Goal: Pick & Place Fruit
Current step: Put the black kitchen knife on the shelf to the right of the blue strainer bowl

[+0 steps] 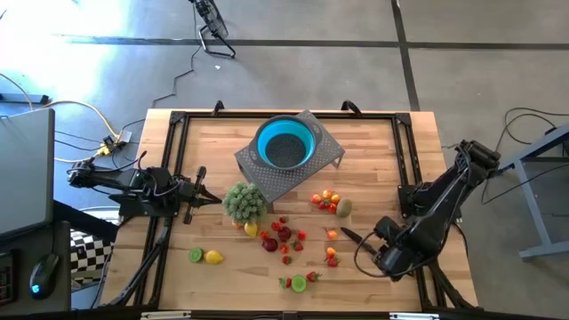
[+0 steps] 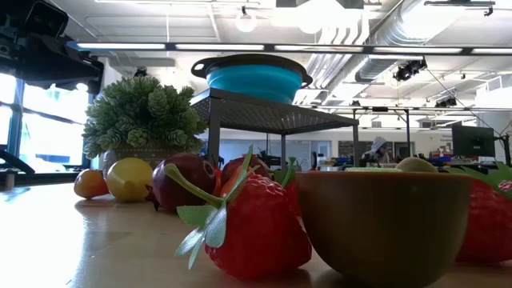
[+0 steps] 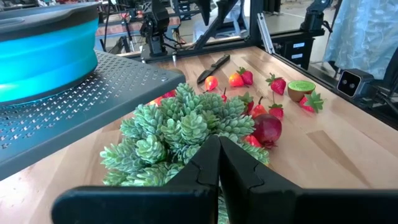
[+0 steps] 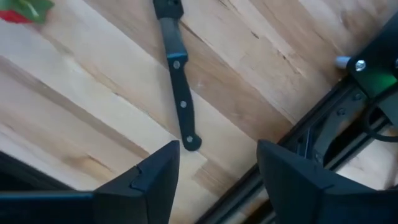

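The fruit lies scattered on the wooden table: strawberries and a dark red piece (image 1: 283,236), a lemon (image 1: 214,257) beside a lime (image 1: 196,255), a kiwi (image 1: 343,208), and a halved kiwi (image 1: 299,284). A blue bowl (image 1: 284,142) sits on a grey perforated stand (image 1: 307,173). My right gripper (image 4: 217,168) points down, open, above the table near its right rail, just off the handle end of a black-handled knife (image 4: 179,87). My left gripper (image 3: 219,155) is shut at the table's left, level, just short of a green plant (image 3: 186,127).
The knife (image 1: 351,236) lies between the fruit and my right arm. Black frame rails (image 1: 418,178) run along the table's sides. The plant (image 1: 244,201) stands left of the fruit cluster. Bare wood shows at the near left and far right.
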You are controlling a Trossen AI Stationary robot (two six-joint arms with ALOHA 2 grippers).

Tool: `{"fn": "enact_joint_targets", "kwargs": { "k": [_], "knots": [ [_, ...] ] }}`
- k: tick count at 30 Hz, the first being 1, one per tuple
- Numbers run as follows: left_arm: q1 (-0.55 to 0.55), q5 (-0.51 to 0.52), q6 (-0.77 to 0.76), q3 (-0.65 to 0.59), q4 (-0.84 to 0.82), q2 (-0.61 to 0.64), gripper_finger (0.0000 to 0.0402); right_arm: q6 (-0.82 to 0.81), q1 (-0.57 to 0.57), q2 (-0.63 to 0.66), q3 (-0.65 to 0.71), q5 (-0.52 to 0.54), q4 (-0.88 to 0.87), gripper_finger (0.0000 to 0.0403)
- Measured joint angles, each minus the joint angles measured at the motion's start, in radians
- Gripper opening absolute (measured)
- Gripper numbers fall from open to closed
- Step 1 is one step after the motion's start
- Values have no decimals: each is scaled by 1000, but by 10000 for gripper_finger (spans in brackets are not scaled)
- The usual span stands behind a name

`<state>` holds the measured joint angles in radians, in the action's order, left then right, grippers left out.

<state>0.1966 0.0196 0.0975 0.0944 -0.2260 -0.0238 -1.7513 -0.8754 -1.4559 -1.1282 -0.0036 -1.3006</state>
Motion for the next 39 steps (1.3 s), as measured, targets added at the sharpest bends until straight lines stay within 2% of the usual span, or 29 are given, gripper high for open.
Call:
{"fn": "enact_joint_targets", "kwargs": {
  "k": [16, 24, 39],
  "knots": [
    [0, 0, 3, 0, 0, 0, 1, -81, -67, -82, 0, -2, 55, 201],
    [0, 0, 3, 0, 0, 0, 1, -53, -45, -87, 0, 73, 54, 201],
    [0, 0, 2, 0, 0, 0, 1, -47, -28, -87, 0, 30, 72, 201]
  ]
}}
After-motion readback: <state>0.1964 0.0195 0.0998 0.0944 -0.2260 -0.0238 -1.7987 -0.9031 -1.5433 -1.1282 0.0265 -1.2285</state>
